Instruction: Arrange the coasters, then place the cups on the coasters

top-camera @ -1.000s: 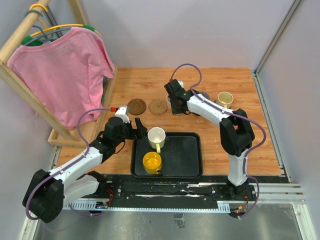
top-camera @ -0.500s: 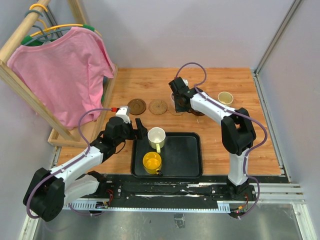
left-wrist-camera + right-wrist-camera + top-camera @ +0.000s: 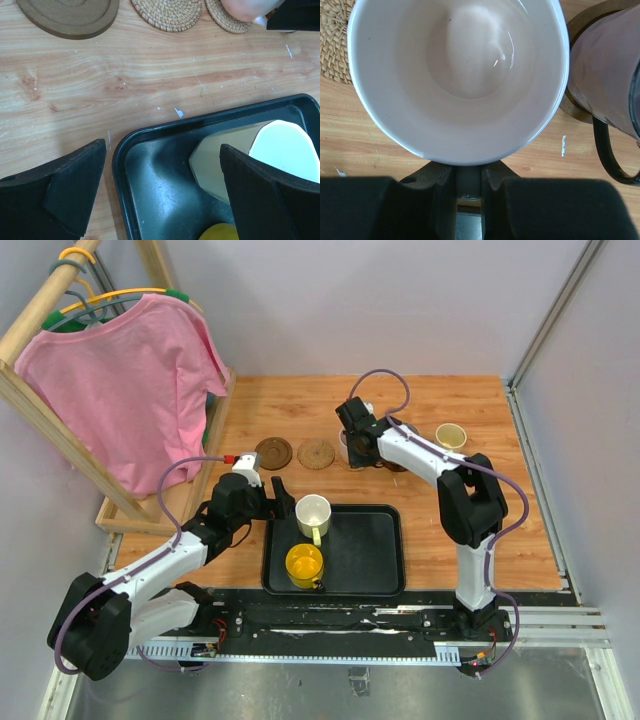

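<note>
Grip on the handle lets the right gripper point(image 3: 469, 185) hold the pink cup point(image 3: 460, 75) upright over a woven coaster point(image 3: 227, 17), while the left gripper point(image 3: 162, 150) hovers wide open beside the white cup point(image 3: 285, 150) in the tray point(image 3: 150, 132).

Greyish purple cup point(image 3: 605, 70) cropped at the right edge, dark coaster point(image 3: 571, 107) beneath it largely covered

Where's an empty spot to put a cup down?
The right half of the black rectangular tray is bare, beside the white ceramic cup and yellow ceramic cup. The wooden table is bare behind the round dark brown coaster and woven tan coaster. Crowded around the right pincer holding a pale pink cup.
</note>
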